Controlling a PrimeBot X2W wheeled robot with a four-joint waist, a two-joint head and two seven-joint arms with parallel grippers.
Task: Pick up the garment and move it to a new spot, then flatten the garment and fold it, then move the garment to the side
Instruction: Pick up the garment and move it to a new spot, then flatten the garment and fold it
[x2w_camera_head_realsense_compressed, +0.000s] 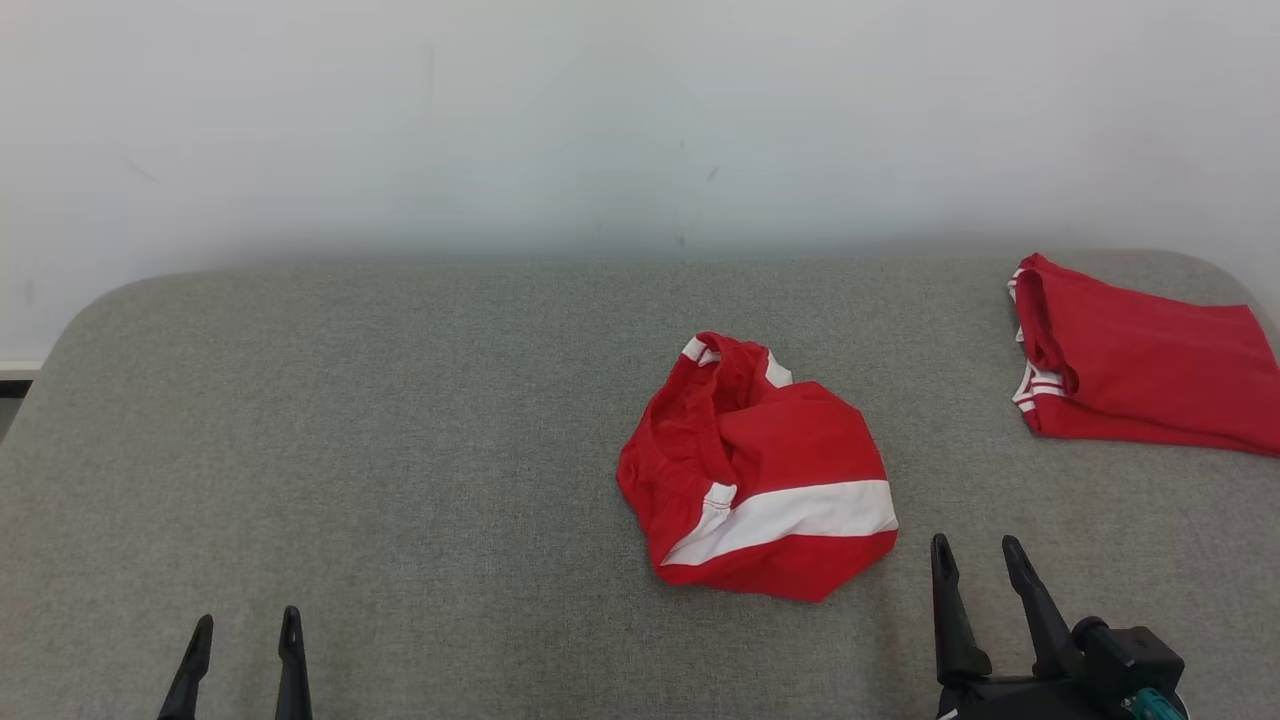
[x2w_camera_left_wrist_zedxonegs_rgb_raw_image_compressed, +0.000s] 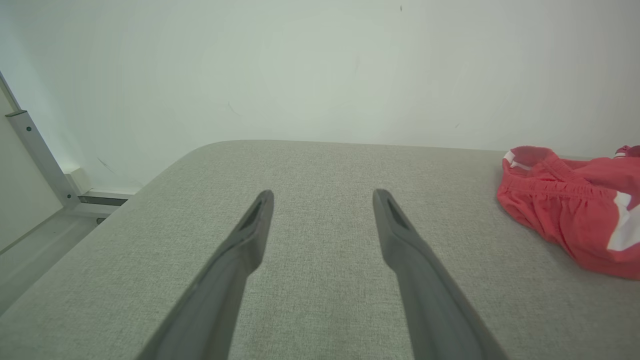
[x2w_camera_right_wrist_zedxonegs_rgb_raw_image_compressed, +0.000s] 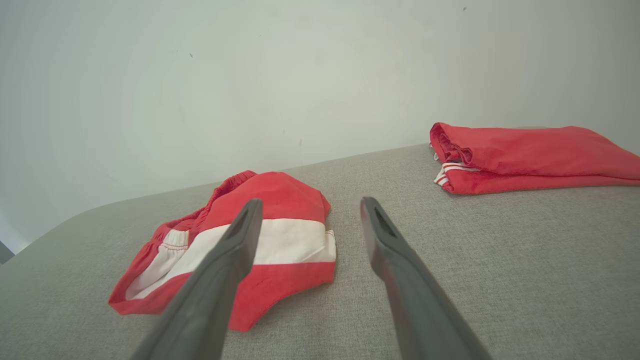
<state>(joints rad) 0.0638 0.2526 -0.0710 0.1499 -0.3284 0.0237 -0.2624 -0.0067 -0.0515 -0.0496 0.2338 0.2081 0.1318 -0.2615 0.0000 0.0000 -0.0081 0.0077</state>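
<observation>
The crumpled red garment (x2w_camera_head_realsense_compressed: 760, 470) lies centre frame, just up-left of the right hand (x2w_camera_head_realsense_compressed: 976, 545); that and the left hand (x2w_camera_head_realsense_compressed: 247, 617) gape empty.

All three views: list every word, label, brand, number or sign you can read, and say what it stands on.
None can be read.
The crumpled red shorts and the folded red garment show white stripes, no lettering.
The grey table, the wall, the left gripper and the right gripper carry no visible text.
</observation>
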